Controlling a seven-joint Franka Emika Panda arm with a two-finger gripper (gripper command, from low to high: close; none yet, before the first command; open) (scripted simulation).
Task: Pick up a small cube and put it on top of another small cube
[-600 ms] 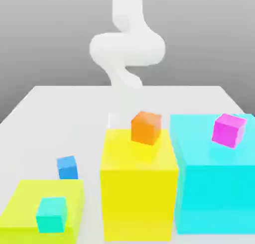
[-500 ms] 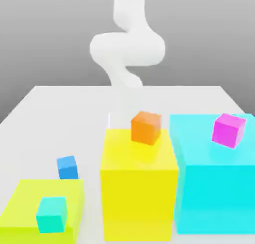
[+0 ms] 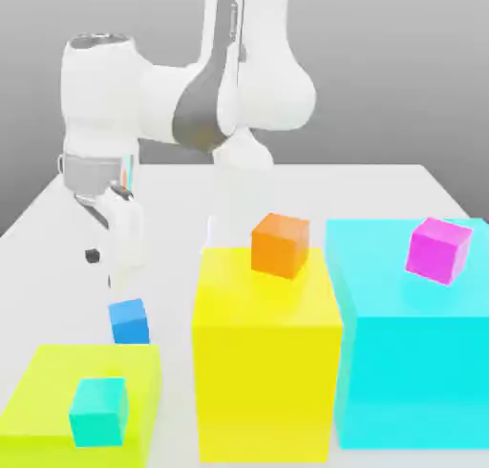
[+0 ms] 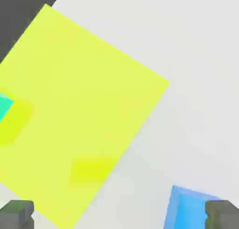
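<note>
Because the blue cube (image 3: 129, 323) is sitting on the open counter (image 3: 48, 285), just beside the lime block (image 3: 86, 366), the end effector (image 4: 119, 215) is hanging above that area, its fingers standing wide and holding nothing, presumably to leave room for straddling the cube. One finger is lining up over the cube in the hand view, so centring is probably still needed. The teal cube (image 3: 98, 413) is resting on the lime block, offering a flat top for stacking.
</note>
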